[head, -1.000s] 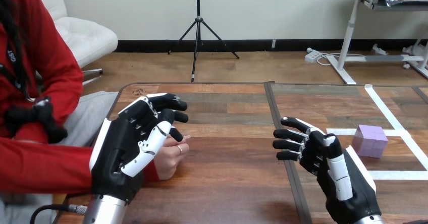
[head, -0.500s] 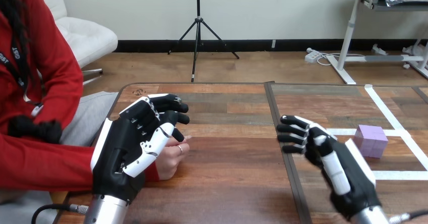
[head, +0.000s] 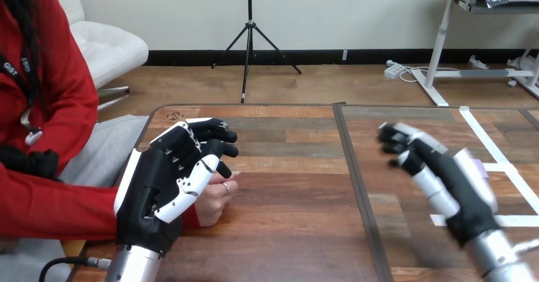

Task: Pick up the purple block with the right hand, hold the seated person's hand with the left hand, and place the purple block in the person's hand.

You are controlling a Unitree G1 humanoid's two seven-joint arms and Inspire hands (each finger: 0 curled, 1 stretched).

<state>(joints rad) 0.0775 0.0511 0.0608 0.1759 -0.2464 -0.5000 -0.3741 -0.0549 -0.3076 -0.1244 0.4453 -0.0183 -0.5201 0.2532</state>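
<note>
Nearest, at about 8 o'clock on the tabletop point(head: 286, 231), the left hand point(head: 166, 183) lies over the person's hand point(head: 213, 201), its fingers loosely spread and reaching past it, not wrapped round it. Across at about 4 o'clock the right hand point(head: 445, 171) is raised above the wood, released, fingers stretched toward 11 o'clock and grasping nothing. Just behind it, at 3 o'clock, the purple block point(head: 481, 166) shows as a sliver beside white tape lines point(head: 518, 183).
</note>
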